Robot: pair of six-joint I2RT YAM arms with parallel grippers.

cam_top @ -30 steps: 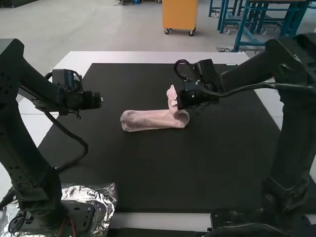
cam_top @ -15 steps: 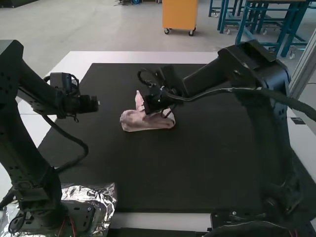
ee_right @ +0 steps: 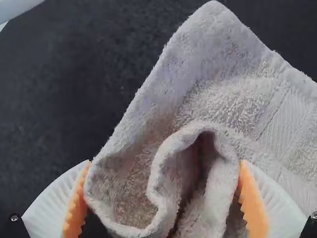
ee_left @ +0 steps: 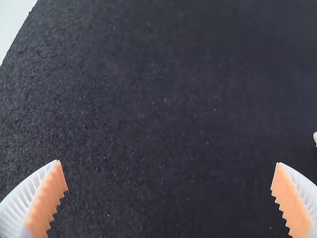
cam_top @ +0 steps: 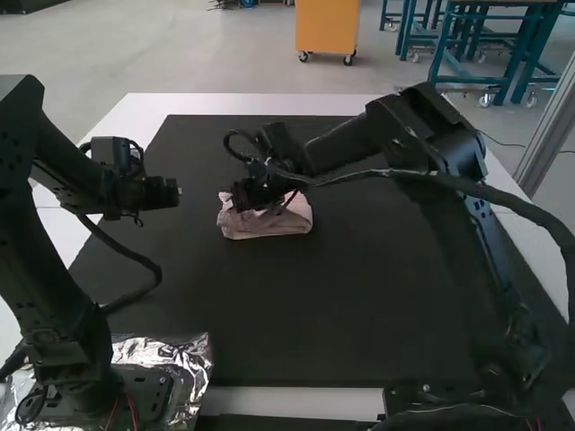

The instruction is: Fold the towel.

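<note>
Orange pads [ee_left: 49,201] spread wide with nothing between them, the left gripper [cam_top: 180,190] hangs over the black mat [cam_top: 341,305], apart from the towel, which lies toward its four o'clock, as seen by an onlooker behind the two arms with twelve at the table's far side. Next along, the right gripper [cam_top: 235,202] sits right at the pale pink towel [cam_top: 283,224], over its ten o'clock end, with most of the bundle lying toward four o'clock from its jaws. Those jaws stand apart, a loosely bunched loop of towel edge between them; I would not call it a firm pinch, though the pads look to be brushing the cloth on both sides. The towel rests near the middle of the mat's far half, folded into a compact bundle, its long axis running roughly nine to three. The right arm [cam_top: 350,148], coming in from about two o'clock, is plainly the nearer. The coming move, in my judgement, is to close the right jaws on the towel again; backing out toward three could drag the fold open. I can read no brand, label or lettering on the towel.
</note>
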